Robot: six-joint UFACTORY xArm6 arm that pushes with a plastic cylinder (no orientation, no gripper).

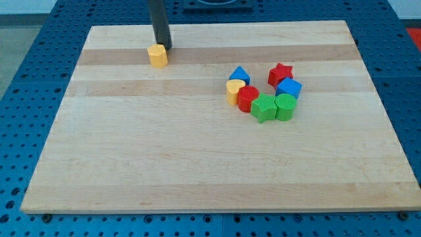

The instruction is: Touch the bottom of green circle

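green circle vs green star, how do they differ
The green circle is a smooth round cylinder; the green star has notched, pointed sides. The circle sits toward the view's right, below the blue cube; the star touches the red cylinder. Both are green, adjacent, far from my tip.

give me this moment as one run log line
my tip: top left, beside yellow block | green circle: right cluster, untouched | bottom contact: not yet

A yellow hexagon (158, 55) sits apart from clustered blue triangle (239, 74), red star (280, 73), blue cube (289, 87).
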